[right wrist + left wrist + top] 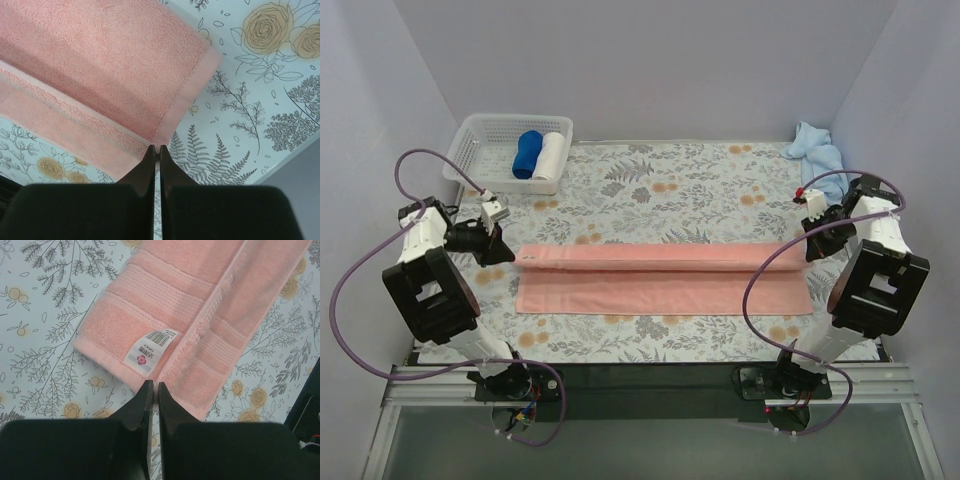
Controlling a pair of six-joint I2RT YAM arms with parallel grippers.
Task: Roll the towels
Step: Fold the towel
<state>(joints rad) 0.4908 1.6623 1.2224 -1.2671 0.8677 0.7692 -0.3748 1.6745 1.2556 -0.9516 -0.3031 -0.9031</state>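
Top external view: salmon-pink towel (665,285) is lying lengthwise on the floral table (700,190), doubled over along its length; left gripper (152,387) is pinching its left end beside the tag (150,351), fingers nearly touching; right gripper (156,150) is pinching its right end likewise; sky-blue towel (817,150) is sitting crumpled at the far right corner.

The pink towel (165,305) ran off the left wrist view at 12 to 1 o'clock, with the print on its tag (150,347) too small to read. The right wrist view cut it off from 9 to 12 o'clock. Overhead, the light-blue towel (817,150) at 2 o'clock was too small to show its folds.
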